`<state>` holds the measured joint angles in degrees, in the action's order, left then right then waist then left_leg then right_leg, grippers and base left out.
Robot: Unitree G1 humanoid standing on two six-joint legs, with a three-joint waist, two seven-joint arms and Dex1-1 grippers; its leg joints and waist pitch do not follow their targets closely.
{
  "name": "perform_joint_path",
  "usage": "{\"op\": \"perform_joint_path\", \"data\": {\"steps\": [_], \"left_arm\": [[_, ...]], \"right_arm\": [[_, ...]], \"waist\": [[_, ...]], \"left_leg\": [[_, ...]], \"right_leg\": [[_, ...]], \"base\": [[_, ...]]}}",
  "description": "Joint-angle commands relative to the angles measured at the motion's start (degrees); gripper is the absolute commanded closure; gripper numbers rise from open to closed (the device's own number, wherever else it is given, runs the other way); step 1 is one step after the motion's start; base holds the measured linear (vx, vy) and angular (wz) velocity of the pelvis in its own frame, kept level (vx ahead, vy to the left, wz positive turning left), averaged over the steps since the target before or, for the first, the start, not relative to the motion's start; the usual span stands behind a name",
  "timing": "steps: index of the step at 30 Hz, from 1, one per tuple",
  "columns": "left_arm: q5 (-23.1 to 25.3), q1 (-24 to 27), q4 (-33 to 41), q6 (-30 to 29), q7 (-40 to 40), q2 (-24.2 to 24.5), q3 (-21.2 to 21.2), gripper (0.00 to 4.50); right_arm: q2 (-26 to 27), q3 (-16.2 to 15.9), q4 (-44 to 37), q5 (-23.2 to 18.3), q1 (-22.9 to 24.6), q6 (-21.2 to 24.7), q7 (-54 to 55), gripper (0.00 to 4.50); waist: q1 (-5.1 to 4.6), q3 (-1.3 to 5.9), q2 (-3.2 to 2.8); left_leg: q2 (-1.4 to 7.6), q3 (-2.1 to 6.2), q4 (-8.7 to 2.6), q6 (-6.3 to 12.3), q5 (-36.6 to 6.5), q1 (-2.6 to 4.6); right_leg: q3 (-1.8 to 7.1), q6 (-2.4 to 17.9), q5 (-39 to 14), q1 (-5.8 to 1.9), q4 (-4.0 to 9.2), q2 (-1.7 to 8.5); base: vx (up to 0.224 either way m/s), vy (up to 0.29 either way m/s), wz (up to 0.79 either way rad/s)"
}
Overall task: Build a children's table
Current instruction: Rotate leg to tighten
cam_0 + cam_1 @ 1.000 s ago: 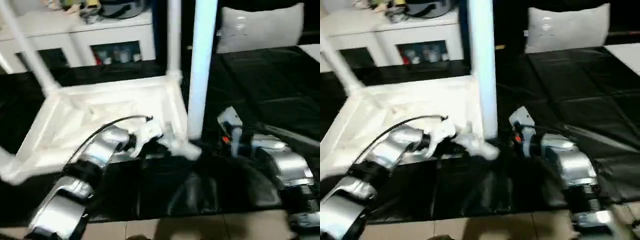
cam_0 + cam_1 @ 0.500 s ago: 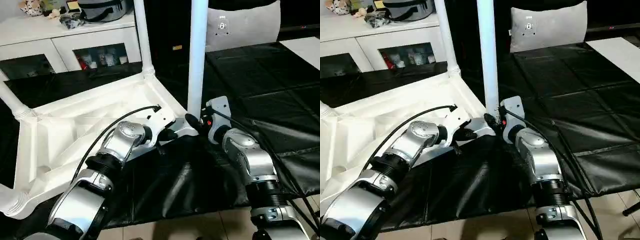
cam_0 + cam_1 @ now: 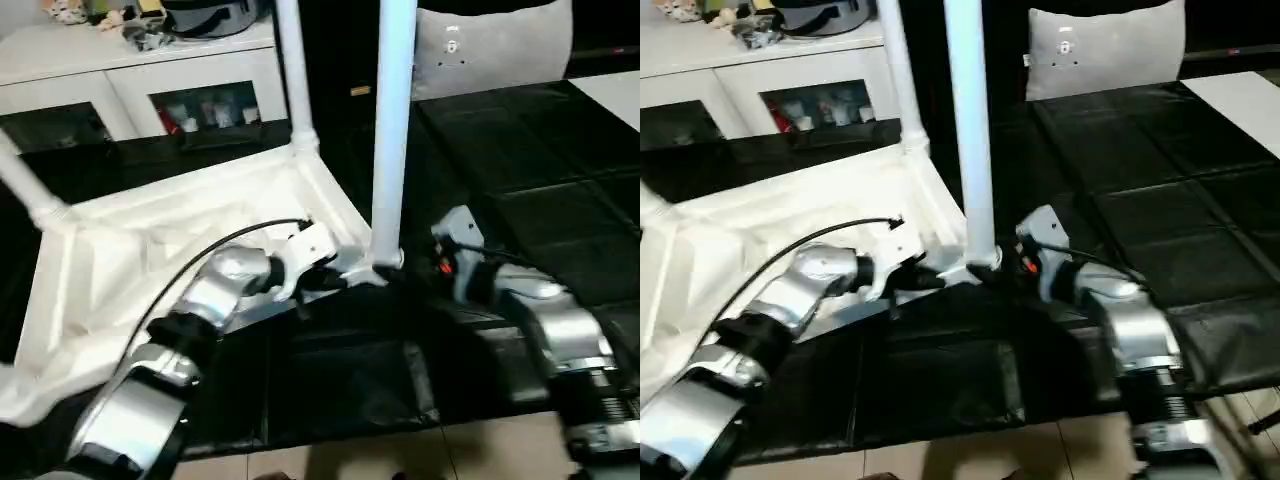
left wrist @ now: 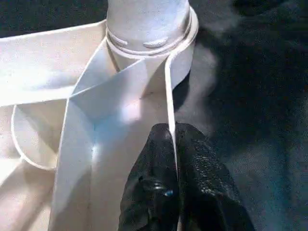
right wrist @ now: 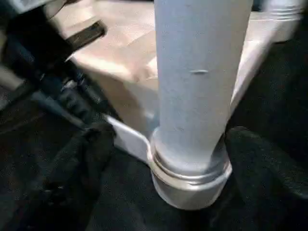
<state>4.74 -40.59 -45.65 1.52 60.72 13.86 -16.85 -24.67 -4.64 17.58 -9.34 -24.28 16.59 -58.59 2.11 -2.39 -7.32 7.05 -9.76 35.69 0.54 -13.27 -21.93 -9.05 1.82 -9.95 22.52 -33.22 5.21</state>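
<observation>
Black floor mats (image 3: 560, 170); white cabinet (image 3: 150, 70) behind; grey cushion (image 3: 1105, 50); pale floor tiles (image 3: 420, 455).

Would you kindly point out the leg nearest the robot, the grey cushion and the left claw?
nearest leg (image 3: 391, 130), left eye view, middle of its tube
grey cushion (image 3: 1106, 48), right eye view, its front face
left claw (image 4: 172, 159), left wrist view, between the fingertips

No words, numbers or signs can be read anywhere in these pictures.
</observation>
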Motion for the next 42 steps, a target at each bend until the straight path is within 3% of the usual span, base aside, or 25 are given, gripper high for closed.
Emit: {"op": "perform_joint_path", "data": {"steps": [1, 4, 6, 9, 12, 15, 16, 18, 19, 23, 28, 29, 31, 36, 37, 39, 41, 42], "left_arm": [[-0.7, 0.6, 2.0, 3.1, 4.7, 1.5, -1.3, 4.50], [-0.8, 1.1, 2.8, 3.8, 7.2, 2.3, -1.8, 4.50], [-0.3, 1.6, 3.5, 4.9, 9.8, 3.7, -3.0, 4.50], [-0.5, 2.1, 4.3, 5.8, 12.1, 4.6, -3.8, 4.50], [-0.7, 3.1, 6.1, 6.6, 15.2, 5.8, -4.6, 4.50], [-0.9, 4.0, 7.6, 6.9, 17.3, 6.7, -5.2, 4.50], [-0.8, 4.1, 7.7, 7.0, 17.4, 6.8, -5.3, 4.50], [-0.9, 4.4, 8.3, 7.0, 18.0, 7.2, -5.5, 4.50], [-0.9, 4.5, 8.5, 7.0, 18.2, 7.3, -5.5, 4.50], [-1.0, 4.7, 9.3, 6.6, 18.7, 7.7, -5.7, 4.50], [-1.1, 4.8, 9.8, 6.1, 19.1, 7.7, -5.8, 4.50], [-1.2, 4.8, 9.8, 5.9, 19.2, 7.7, -5.8, 4.50], [-1.7, 4.9, 9.9, 5.1, 19.5, 7.4, -5.7, 4.50], [-3.3, 4.7, 10.7, 1.0, 17.6, 5.5, -4.5, 4.50], [-2.9, 4.0, 10.3, -1.6, 13.8, 3.6, -3.8, 4.50], [-2.4, 3.1, 9.5, -3.5, 10.3, 1.8, -3.3, 4.50], [-1.7, 2.5, 8.9, -4.8, 8.0, 0.7, -3.3, 4.50], [-1.5, 2.3, 8.7, -5.3, 7.4, 0.3, -3.4, 4.50]], "right_arm": [[-0.9, -1.4, -0.5, -1.0, -0.8, -1.7, -4.8, 0.45], [-1.8, -1.8, 0.4, -1.4, -1.4, -2.4, -8.0, 0.45], [-2.7, -2.9, 2.3, -1.2, -2.4, -5.0, -11.4, 0.73], [-3.1, -3.5, 4.0, -1.9, -3.5, -5.4, -14.1, 0.93], [-3.3, -3.9, 5.2, -2.6, -4.5, -4.9, -16.6, 1.30], [-3.2, -4.1, 6.1, -2.7, -5.1, -4.8, -18.4, 1.39], [-3.2, -4.2, 6.3, -2.7, -5.2, -4.8, -18.6, 1.67], [-3.0, -4.6, 7.1, -2.8, -5.7, -5.1, -19.4, 1.73], [-3.0, -4.8, 7.5, -3.0, -5.9, -5.1, -19.8, 1.73], [-2.6, -5.4, 8.3, -3.4, -6.3, -4.7, -21.3, 2.16], [-2.4, -5.6, 8.4, -3.9, -6.2, -3.8, -22.6, 2.50], [-2.4, -5.6, 8.2, -4.0, -6.0, -3.7, -22.9, 2.52], [-2.4, -5.6, 7.7, -4.3, -5.5, -3.6, -23.0, 2.54], [-1.7, -4.9, 3.7, -5.3, -2.8, -0.9, -20.6, 2.57], [0.3, -4.5, 2.1, -3.3, -1.9, 1.1, -13.3, 2.57], [2.9, -3.6, 0.7, -2.7, -1.6, 4.4, -6.8, 2.57], [5.1, -2.9, -0.6, -2.7, -1.6, 7.9, -2.1, 2.57], [5.9, -2.7, -1.1, -2.4, -1.6, 8.9, -0.4, 2.57]], "waist": [[0.67, 4.22, 1.76], [1.41, 4.38, 1.70], [2.16, 4.15, 2.23], [2.78, 3.87, 2.39], [3.35, 3.83, 2.63], [3.47, 3.94, 2.74], [3.48, 3.94, 3.06], [3.67, 3.95, 2.91], [3.73, 3.94, 3.18], [3.90, 3.97, 3.29], [3.97, 4.03, 3.17], [4.02, 4.02, 2.80], [3.95, 4.06, 3.00], [4.28, 4.13, 2.92], [4.26, 4.10, 2.52], [3.98, 3.83, 2.58], [3.61, 3.52, 2.39], [3.22, 3.39, 2.63]], "left_leg": [[7.18, 3.09, -3.65, 10.08, -2.4, -0.03], [7.53, 3.18, -3.32, 11.12, -0.4, -0.03], [7.37, 2.80, -3.36, 9.99, -2.6, -0.05], [7.37, 2.79, -3.62, 8.15, -5.2, 0.07], [7.69, 2.77, -3.82, 7.04, -5.5, 0.44], [7.90, 2.84, -3.88, 6.73, -5.0, 0.44], [7.89, 2.80, -3.88, 6.74, -4.9, 0.43], [7.83, 2.74, -3.86, 6.39, -4.7, 0.46], [7.73, 2.71, -3.84, 6.32, -4.6, 0.37], [7.69, 2.67, -3.75, 6.38, -4.0, 0.31], [7.69, 2.64, -3.68, 6.41, -3.7, 0.40], [7.69, 2.68, -3.66, 6.31, -3.8, 0.41], [7.65, 2.64, -3.66, 6.18, -4.0, 0.42], [7.80, 2.71, -3.59, 6.35, -3.0, 0.52], [7.77, 2.75, -3.61, 6.23, -3.2, 0.45], [7.72, 2.83, -3.89, 5.12, -4.5, 0.48], [7.18, 2.90, -4.11, 2.68, -7.6, 0.68], [7.10, 2.96, -4.27, 1.98, -9.0, 0.68]], "right_leg": [[4.76, 9.0, -7.5, -3.69, 2.95, 6.52], [4.86, 10.2, -3.5, -3.14, 2.16, 6.47], [4.93, 10.2, -7.2, -3.01, 2.56, 6.72], [4.98, 9.1, -13.3, -2.96, 3.07, 6.65], [5.19, 8.7, -14.7, -2.67, 3.21, 6.59], [5.24, 9.4, -12.0, -2.62, 2.72, 6.63], [5.27, 9.7, -11.5, -2.65, 2.69, 6.67], [5.29, 10.2, -10.6, -2.65, 2.54, 6.70], [5.28, 10.5, -10.3, -2.79, 2.46, 6.78], [5.29, 10.5, -10.0, -2.88, 2.48, 6.73], [5.28, 10.9, -9.1, -2.89, 2.41, 6.69], [5.25, 10.9, -9.2, -2.85, 2.39, 6.68], [5.24, 10.9, -9.1, -2.93, 2.43, 6.63], [5.30, 11.4, -7.2, -2.91, 2.19, 6.66], [5.31, 11.5, -7.4, -2.92, 2.19, 6.68], [5.29, 10.9, -9.9, -2.90, 2.61, 6.55], [5.12, 8.9, -17.0, -3.01, 3.77, 6.60], [4.97, 7.7, -19.8, -3.07, 4.22, 6.56]], "base": [[0.000, 0.000, 0.00], [0.000, 0.000, 0.00], [0.000, 0.000, 0.00], [0.000, 0.000, 0.00], [0.000, 0.000, 0.00], [0.000, 0.000, 0.00], [0.000, 0.000, 0.00], [0.000, 0.000, 0.00], [0.000, 0.000, 0.00], [0.000, 0.000, 0.00], [0.000, 0.000, 0.00], [0.000, 0.000, 0.00], [0.000, 0.000, 0.00], [0.000, 0.000, 0.00], [0.000, 0.000, 0.00], [0.000, 0.000, 0.00], [0.000, 0.000, 0.00], [0.000, 0.000, 0.00]]}}
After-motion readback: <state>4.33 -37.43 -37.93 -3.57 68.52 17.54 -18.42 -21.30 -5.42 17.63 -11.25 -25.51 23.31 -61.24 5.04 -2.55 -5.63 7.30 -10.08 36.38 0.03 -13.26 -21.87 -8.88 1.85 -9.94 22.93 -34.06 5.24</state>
